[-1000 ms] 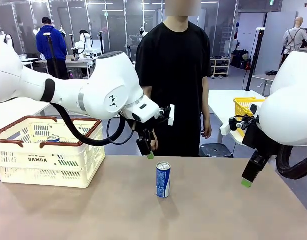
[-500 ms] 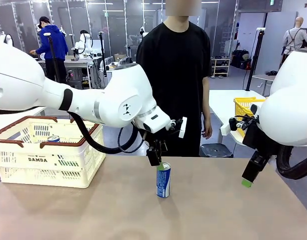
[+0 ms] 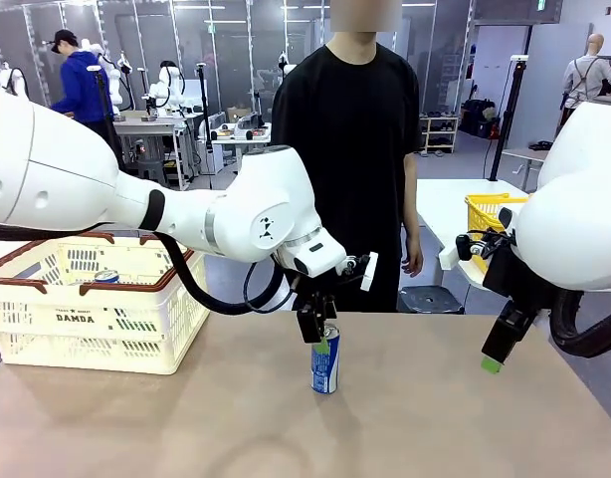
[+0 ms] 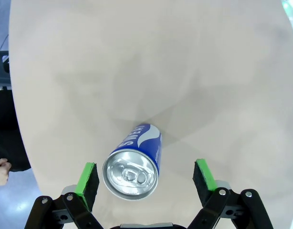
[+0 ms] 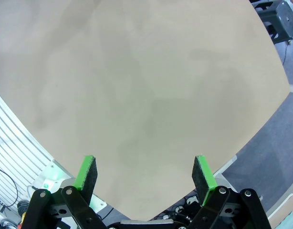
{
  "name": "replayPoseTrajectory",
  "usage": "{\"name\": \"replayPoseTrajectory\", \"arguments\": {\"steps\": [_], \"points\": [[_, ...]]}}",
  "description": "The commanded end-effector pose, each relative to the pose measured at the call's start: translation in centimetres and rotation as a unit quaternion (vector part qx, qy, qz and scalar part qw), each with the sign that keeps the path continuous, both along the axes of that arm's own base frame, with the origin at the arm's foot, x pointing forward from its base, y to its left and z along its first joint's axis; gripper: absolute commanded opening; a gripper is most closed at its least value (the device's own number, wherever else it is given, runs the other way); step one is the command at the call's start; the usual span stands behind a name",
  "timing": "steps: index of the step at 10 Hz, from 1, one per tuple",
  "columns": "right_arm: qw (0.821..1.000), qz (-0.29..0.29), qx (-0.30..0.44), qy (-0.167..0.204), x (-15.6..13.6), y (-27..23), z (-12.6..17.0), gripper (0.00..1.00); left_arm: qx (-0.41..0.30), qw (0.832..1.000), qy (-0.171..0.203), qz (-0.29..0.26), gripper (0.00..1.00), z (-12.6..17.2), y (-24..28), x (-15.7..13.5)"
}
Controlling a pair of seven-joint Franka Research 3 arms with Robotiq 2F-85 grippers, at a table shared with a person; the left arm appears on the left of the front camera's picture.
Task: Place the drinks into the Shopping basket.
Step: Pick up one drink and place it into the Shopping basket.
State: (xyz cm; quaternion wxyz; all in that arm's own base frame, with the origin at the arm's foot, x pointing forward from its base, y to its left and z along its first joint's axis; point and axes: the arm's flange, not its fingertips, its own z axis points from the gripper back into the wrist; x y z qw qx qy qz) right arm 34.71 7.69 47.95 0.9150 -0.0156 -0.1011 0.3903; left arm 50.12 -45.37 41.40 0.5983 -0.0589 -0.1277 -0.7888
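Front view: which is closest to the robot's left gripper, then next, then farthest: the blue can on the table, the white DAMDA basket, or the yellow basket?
From the left gripper:
1. Blue can, standing right under it, mid-table.
2. White DAMDA basket, at the table's left end.
3. Yellow basket, on another table behind, to the right.

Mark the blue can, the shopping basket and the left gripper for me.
Blue can (image 3: 325, 370): front view, on its printed side.
Shopping basket (image 3: 97, 329): front view, on its slotted front wall.
Left gripper (image 4: 145, 176): left wrist view, midway between its open green pads.
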Motion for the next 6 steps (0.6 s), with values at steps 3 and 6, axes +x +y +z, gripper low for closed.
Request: {"name": "replayPoseTrajectory", "arguments": {"steps": [3, 6], "points": [[1.0, -0.002, -0.004, 0.002, 0.2, 0.1, 0.2, 1.0, 0.023, 0.999, 0.024, -0.008, 1.0, -1.4, -0.9, 1.3], [1.0, -0.002, -0.004, 0.002, 0.2, 0.1, 0.2, 1.0, 0.037, 0.999, 0.031, 0.001, 1.0, -2.7, -1.0, 1.6]]}}
